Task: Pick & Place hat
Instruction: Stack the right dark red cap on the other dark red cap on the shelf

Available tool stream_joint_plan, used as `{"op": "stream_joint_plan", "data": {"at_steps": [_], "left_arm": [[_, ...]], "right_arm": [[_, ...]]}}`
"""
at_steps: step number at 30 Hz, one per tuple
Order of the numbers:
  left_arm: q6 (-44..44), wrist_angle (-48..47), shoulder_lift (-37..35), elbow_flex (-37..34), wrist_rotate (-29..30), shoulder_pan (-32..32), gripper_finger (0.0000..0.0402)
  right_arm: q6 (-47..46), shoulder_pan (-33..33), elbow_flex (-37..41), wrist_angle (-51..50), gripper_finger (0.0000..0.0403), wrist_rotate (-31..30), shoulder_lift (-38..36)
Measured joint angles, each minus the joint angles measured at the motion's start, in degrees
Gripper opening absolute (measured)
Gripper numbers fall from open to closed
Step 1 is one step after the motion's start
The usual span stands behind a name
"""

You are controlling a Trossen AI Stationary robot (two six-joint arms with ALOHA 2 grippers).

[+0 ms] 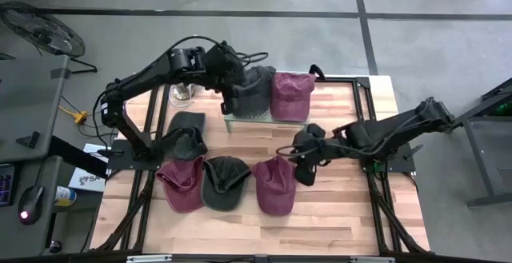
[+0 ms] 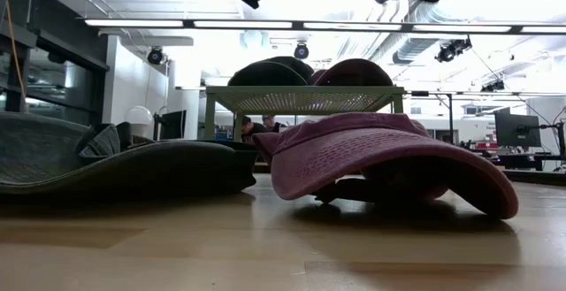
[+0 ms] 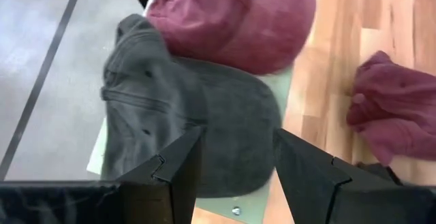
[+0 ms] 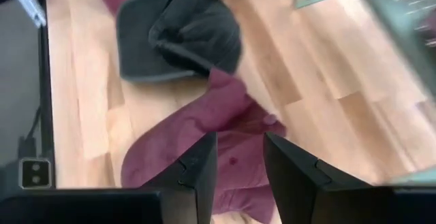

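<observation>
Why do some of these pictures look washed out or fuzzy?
Low view: ceiling lights glare white, and the maroon cap close to the lens looms large. Right wrist view: the caps and tabletop look smeared. High view: evenly lit, sharp.

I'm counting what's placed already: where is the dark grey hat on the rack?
In the high view the dark grey hat lies on the rack's left part, touching the maroon hat, with the left gripper open over it.
</observation>
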State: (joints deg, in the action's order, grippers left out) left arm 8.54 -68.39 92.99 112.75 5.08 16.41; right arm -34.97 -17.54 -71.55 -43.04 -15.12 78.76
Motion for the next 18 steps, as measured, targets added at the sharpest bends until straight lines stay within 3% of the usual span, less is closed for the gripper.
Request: {"op": "stream_joint_plan", "data": {"at_steps": [10,18], "left_arm": [[-0.23,-4.63,-1.01,-0.06,-0.02,-2.96,0.0175],[-1.24,-7.12,-2.07,-0.01,0.01,-2.98,0.0175]], "right_arm": [[-2.59,-0.55,15.41,16.81,0.0123,1.80,0.00],[-7.10,-0.37,25.47,25.91,0.0215,3.39,0.00]]}}
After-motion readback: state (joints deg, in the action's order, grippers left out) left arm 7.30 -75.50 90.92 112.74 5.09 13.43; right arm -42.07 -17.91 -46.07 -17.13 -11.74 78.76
